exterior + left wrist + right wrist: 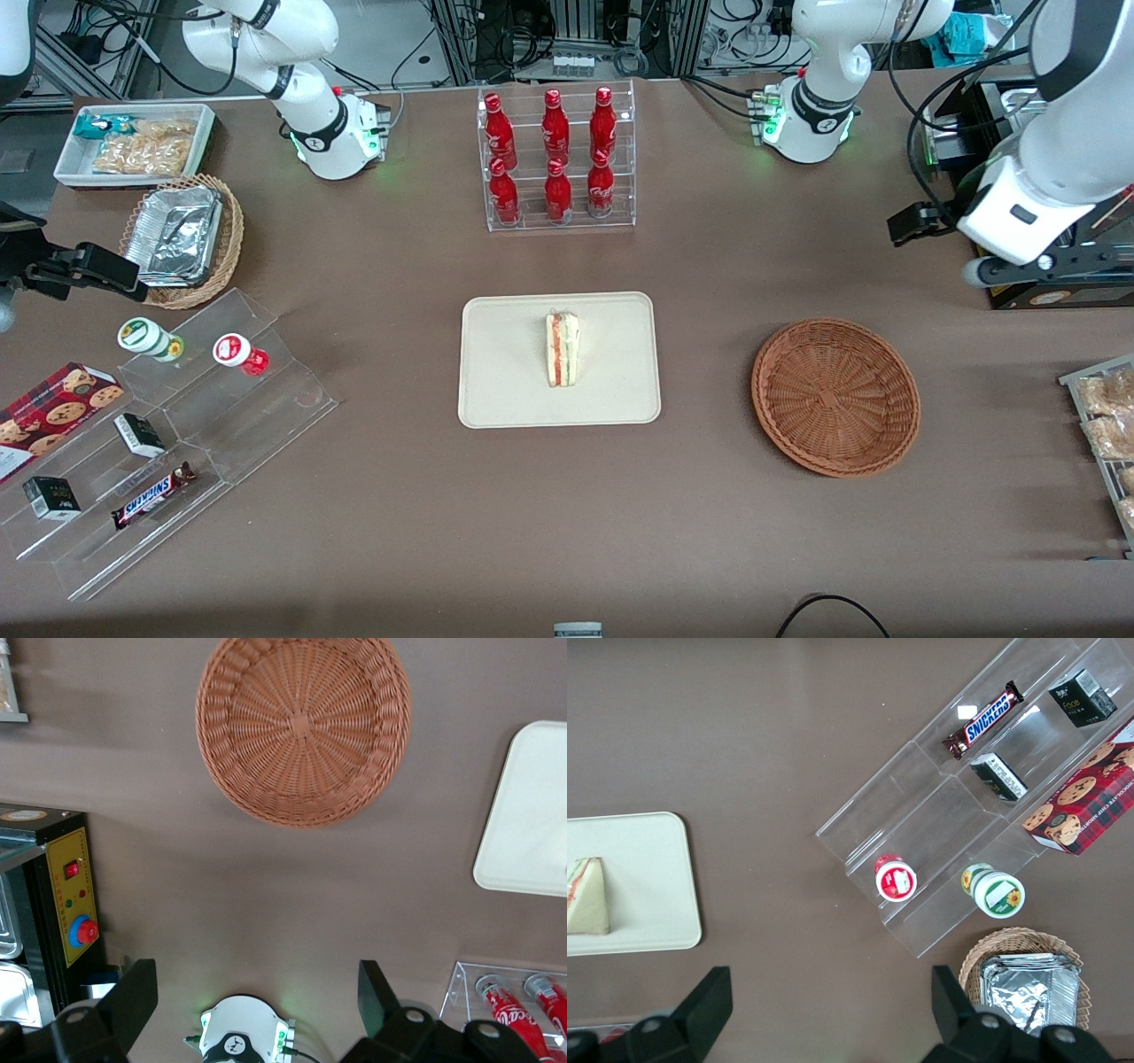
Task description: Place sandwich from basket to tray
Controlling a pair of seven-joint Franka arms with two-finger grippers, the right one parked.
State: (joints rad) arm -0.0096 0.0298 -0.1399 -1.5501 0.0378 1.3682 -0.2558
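Front view: table [709, 549] brown, broad, much stock around its edges. Tray [505, 390] sits mid-table, cream, flat. Basket [835, 397] lies beside it toward the working arm's end, reddish wicker, nothing in it. Sandwich [562, 348] lies on the tray near its middle, wedge with red and green layers showing, clear of the rim. Task reads as done, by my judgement.

Gripper [257, 1001] is raised and well away from the basket, up near the working arm's base [239, 1041]; fingers [133, 992] stand wide apart, holding nothing. The wrist view looks down on the empty basket and one end of the tray.

Step in hand, as I judge it: retreat and park. To do it well, keep the hand high and the jaws spread, with no sweep back over the tray that could nudge the wedge.

Around, by size: clear stepped shelf [213, 416] toward the parked arm's end, carrying two small cups [239, 352] and a Snickers bar [152, 495]; rack of red bottles [556, 159] farther from the front camera than the tray; tan basket of foil containers [182, 239]; black control box [62, 904] just beside the arm, the only thing close enough to clip. Nothing stands between gripper and basket
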